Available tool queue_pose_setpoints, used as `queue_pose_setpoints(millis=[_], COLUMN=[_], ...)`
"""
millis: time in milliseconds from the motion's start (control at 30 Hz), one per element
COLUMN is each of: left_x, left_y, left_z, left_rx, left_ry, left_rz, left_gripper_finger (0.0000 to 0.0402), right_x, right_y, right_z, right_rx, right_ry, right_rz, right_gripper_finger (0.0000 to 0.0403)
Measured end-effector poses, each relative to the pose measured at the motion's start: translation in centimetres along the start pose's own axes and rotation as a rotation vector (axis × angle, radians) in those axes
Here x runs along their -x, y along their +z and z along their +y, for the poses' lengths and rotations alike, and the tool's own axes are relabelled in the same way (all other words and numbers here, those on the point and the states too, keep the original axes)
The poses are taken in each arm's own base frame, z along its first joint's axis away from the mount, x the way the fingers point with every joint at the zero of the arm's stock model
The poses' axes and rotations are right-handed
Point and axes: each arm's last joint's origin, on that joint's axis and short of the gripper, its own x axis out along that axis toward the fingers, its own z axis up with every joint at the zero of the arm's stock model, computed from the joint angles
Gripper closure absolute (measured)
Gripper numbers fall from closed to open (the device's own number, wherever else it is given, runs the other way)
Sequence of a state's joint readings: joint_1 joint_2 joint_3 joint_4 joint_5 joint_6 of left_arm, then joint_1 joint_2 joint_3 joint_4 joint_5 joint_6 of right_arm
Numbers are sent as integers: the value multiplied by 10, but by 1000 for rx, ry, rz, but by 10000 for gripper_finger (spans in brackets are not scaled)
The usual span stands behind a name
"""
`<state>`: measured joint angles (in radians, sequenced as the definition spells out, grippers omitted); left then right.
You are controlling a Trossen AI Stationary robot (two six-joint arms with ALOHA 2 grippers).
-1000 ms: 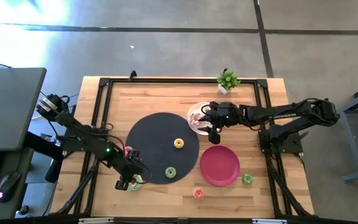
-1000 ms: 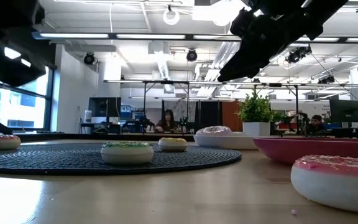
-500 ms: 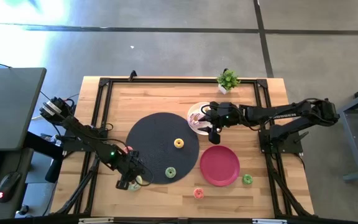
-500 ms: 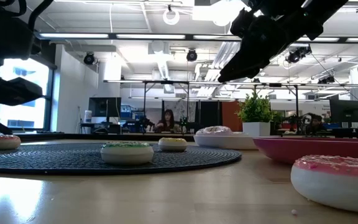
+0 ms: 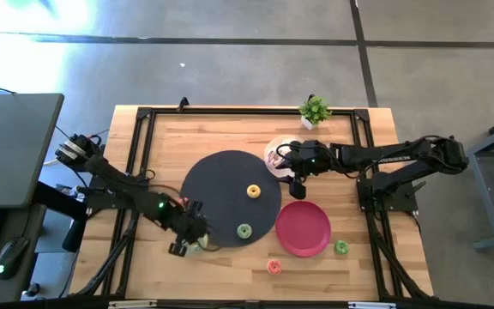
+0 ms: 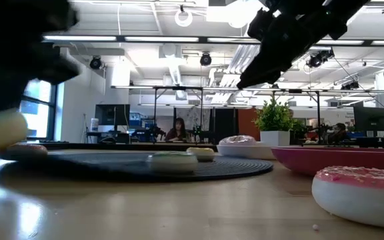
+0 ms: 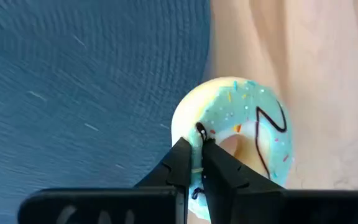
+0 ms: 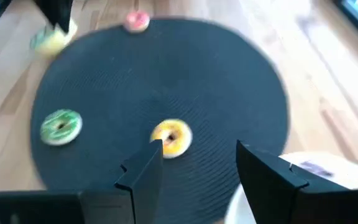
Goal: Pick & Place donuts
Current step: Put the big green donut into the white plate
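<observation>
Wooden surface with a black frame, seen from above. Landmark: the black round mat, lying near the middle of the surface.

Red plate: just beside the mat, on its right-arm side, toward the near edge of the surface. White plate: at the mat's far right rim, carrying a pink-sprinkled donut; the right arm partly covers it.

Potted plant: beyond the mat, at the far edge of the surface.

Left claw: at the mat's near left rim. In the left wrist view its fingers are pinched together on the rim of the pale green donut, which has blue-green icing, sprinkles and a dark squiggle. That donut is held up off the surface, mostly over bare wood.

Right claw: raised above the surface off the mat's right rim, between the white plate and the red plate. In the right wrist view its fingers stand apart with nothing between them.

Yellow donut: on the mat, right of its centre. Green donut: on the mat, at its near right rim. Pink-red donut: on bare wood, off the mat toward the near edge. A second green donut: on bare wood just right of the red plate, well apart from the mat.
</observation>
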<state>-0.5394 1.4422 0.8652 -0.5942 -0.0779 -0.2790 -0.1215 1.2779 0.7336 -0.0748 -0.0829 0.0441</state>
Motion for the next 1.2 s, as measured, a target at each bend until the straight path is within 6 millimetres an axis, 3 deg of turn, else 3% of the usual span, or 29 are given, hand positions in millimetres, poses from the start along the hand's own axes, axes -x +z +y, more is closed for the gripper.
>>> queue_pose_setpoints(millis=[167,333,467,533,633,767,867,1000,1200], left_x=[20,44,59,56,37,4,-9,-15,-13], left_y=[36,63,79,85,91,95,95,96,107], left_z=[43,106,161,186,216,242,261,282,292], left_rx=[-153,-175,-106,-76,-42,14,240,514,555], left_ry=[158,239,267,267,284,243,188,119,7], left_rz=[-109,-221,-452,-557,-644,-720,-737,-750,-739], left_gripper_finger=[397,392,391,391,391,390,390,390,390], right_x=[15,26,32,35,36,34,34,34,30], right_y=[-1,-7,-15,-18,-17,-11,-10,-8,1], right_z=[0,0,0,1,-1,-3,-3,-1,5], right_rx=[-22,-65,-48,-48,14,290,525,749,1049], right_ry=[-42,-78,-74,-74,-113,-203,-275,-264,-160], right_rz=[164,263,346,378,376,329,360,373,286], right_gripper_finger=[210,210,210,210,210,210,210,210,211])
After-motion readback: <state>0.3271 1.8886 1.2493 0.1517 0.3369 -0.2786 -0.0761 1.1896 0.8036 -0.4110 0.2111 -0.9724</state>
